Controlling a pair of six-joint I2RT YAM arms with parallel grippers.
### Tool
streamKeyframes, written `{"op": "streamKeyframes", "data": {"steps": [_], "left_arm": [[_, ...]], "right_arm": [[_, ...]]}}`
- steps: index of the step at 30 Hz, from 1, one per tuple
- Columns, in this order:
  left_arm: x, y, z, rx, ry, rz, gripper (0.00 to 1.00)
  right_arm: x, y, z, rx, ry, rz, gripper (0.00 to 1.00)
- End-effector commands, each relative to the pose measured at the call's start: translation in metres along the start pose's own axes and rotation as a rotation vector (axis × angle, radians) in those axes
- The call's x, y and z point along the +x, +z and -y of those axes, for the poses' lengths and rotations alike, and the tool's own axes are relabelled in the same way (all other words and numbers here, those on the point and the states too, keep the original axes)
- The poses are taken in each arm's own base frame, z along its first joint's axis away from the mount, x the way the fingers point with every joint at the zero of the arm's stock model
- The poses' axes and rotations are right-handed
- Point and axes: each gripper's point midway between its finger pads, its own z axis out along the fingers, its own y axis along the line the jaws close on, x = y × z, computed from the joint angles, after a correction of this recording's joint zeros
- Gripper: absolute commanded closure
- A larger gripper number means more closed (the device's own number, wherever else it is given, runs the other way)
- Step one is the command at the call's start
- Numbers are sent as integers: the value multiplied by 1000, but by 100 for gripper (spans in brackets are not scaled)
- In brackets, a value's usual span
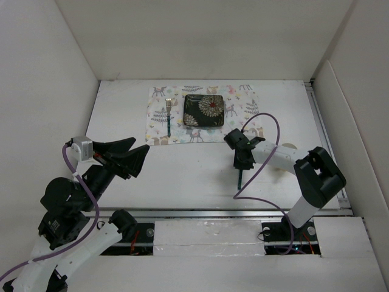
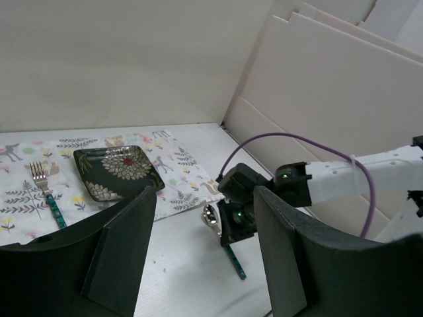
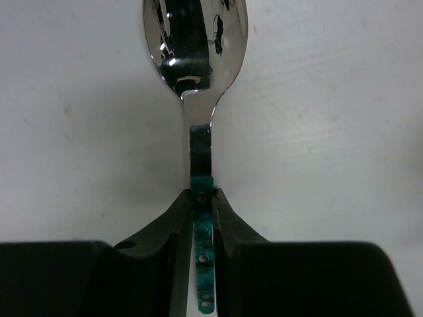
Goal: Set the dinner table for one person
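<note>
Downward, right end effector (image 3: 202, 198) tight on spoon (image 3: 196, 53)

Spoon (image 3: 199, 132) bowl — cropped at top.

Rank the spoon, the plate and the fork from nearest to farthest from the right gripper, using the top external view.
1. spoon: its green handle is clamped in the right gripper, sticking out toward the near edge.
2. plate: on the placemat, farther back and to the left.
3. fork: on the placemat's left part, beyond the plate.
</note>
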Motion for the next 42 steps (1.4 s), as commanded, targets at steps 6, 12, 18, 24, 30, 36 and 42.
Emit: {"op": "streamKeyframes", "data": {"steps": [6, 12, 18, 24, 30, 36, 42], "left_arm": [[34, 23, -8, -19, 15, -76, 43], [56, 36, -21, -67, 27, -127, 43], [71, 44, -37, -138, 50, -168, 43], [77, 48, -46, -181, 65, -183, 43], [79, 49, -52, -203, 72, -186, 43], [81, 50, -52, -204, 76, -194, 43], [84, 51, -53, -210, 78, -207, 43]], "right_arm": [[-2, -70, -1, -152, -23, 83, 100], [-124, -68, -26, -251, -49, 239, 100], [-192, -12, -52, -243, -148, 221, 100], [-244, 25, -59, -231, -140, 237, 100], [-270, 44, -61, -244, -126, 237, 100], [-268, 67, -59, -245, -121, 204, 100], [-262, 88, -60, -225, -122, 178, 100]]}}
